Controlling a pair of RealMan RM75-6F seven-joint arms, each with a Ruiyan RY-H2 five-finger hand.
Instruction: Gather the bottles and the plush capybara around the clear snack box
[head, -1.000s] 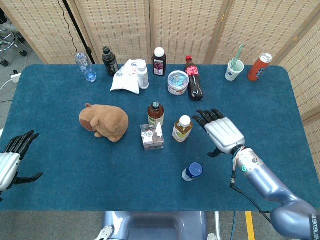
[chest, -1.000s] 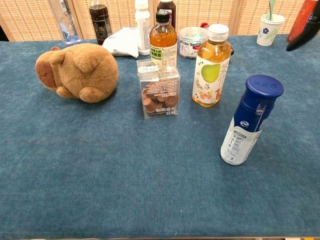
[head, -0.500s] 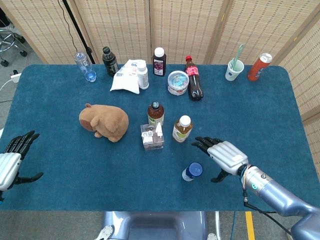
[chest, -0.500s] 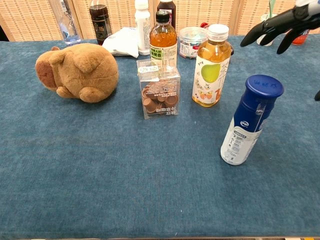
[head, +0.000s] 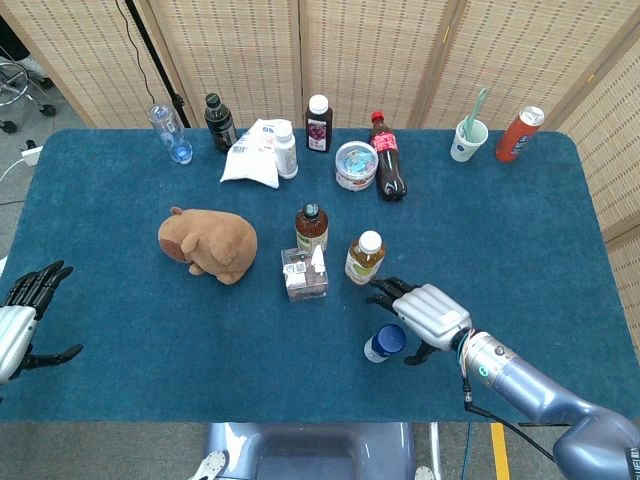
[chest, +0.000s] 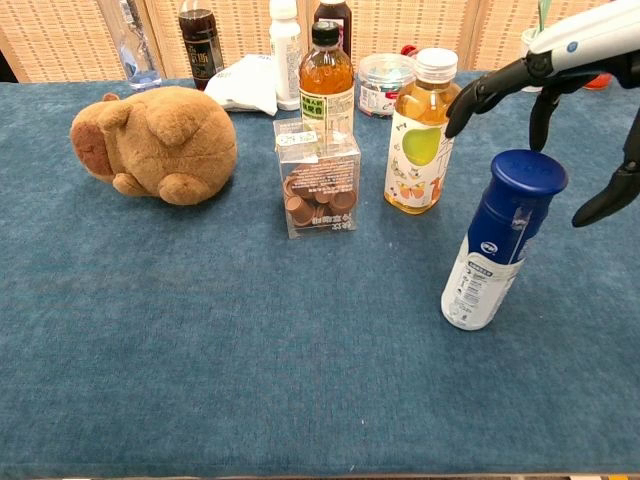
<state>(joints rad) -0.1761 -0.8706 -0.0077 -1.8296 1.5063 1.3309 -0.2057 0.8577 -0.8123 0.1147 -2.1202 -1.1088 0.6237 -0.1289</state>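
The right hand (head: 425, 312) has its dark fingers (chest: 480, 93) spread apart, holding nothing, arched over and behind the blue-capped white bottle (chest: 502, 240); the thumb hangs off to the bottle's right side, and no contact shows. A second ago this hand was up beyond the pear-label tea bottle (head: 364, 257); since then it has swung down toward the robot and now brackets the blue cap. That reads as a reach for this bottle, the one standing apart from the clear snack box (head: 303, 274), with the grasp not yet closed.

Taking the snack box as landmark: the pear-label tea bottle stands just beside it on the right, the amber bottle with the dark cap (head: 311, 226) just behind it, and the plush capybara (head: 210, 243) near its left, close but apart. The blue-capped bottle sits in front and to the right, clearly farther off than the others. None of these has shifted over the last second.

The left hand (head: 20, 318) idles far to the left of the snack box at the edge of the blue surface (head: 120, 330), fingers apart and empty, unmoved.

Judging by the layout, drawing the blue-capped bottle in would largely finish the cluster.
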